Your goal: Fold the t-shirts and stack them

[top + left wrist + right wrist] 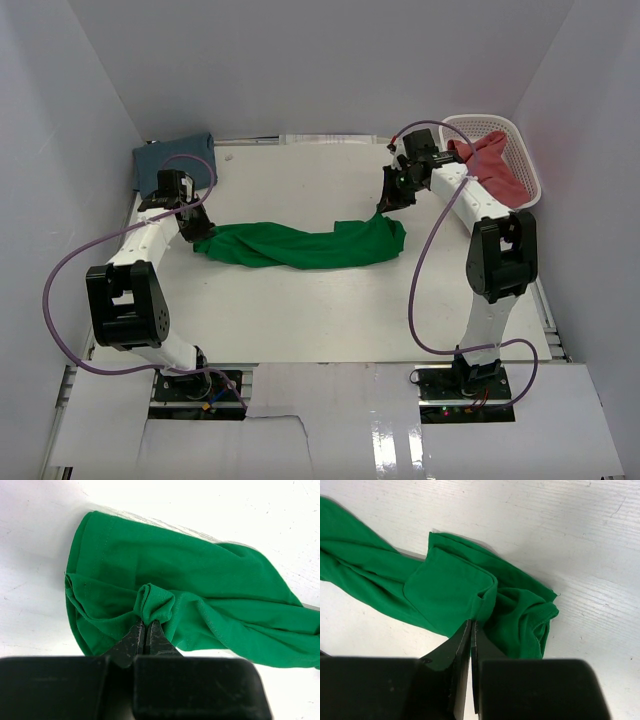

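A bright green t-shirt (300,245) lies bunched in a long band across the middle of the table. My left gripper (197,232) is shut on a pinched fold at its left end (155,602). At the right end, my right gripper (383,208) is shut on a raised fold of the green cloth (487,600). A folded slate blue t-shirt (170,160) rests at the far left corner. The pinkish red t-shirt (495,165) lies in the basket at the far right.
The white lattice basket (520,150) stands at the back right, close to my right arm. White walls close in the table on three sides. A purple cable loops beside each arm.
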Robot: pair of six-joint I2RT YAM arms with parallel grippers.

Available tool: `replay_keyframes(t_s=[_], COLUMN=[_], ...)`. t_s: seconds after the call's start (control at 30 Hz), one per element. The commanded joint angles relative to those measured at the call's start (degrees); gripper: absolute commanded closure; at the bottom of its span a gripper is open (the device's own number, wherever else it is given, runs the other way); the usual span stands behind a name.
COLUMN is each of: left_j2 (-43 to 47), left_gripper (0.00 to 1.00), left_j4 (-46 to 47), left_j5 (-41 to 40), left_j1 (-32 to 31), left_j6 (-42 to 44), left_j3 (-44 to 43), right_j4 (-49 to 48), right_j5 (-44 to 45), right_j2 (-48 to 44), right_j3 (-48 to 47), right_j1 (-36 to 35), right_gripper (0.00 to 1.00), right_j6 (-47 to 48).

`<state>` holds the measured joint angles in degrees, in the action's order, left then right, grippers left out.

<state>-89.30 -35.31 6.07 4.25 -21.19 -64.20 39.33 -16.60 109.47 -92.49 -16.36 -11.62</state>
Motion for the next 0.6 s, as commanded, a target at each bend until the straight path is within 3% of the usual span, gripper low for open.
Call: replay_keyframes(t_s=[0.0,0.13,0.27,0.57], left_j2=[2.8,3.2,3.3,3.3], left_gripper=[1.0,1.0,1.0,1.0], left_j4=[1.1,1.1,1.1,1.2], left_j5=[1.0,0.9,0.9,1.0], left_j1=[-0.3,-0.3,-0.3,-0.3], left_j6=[0.6,0.6,0.6,0.7], left_j3=[0.5,0.6,0.7,0.9], right_j4=[-0.2,-1.1,-1.3,-4.2], right_j5=[-0.4,-1.1,-1.2,-1.2], right_j2=[0.4,0.7,1.4,1.6], right_j3=[-1.3,-0.1,0.6,5.8], right_j1=[-0.4,-0.4,-0.4,-0.4], right_gripper=[0.92,0.9,0.72,0.72], right_j6=[0.1,0.2,0.5,0.6])
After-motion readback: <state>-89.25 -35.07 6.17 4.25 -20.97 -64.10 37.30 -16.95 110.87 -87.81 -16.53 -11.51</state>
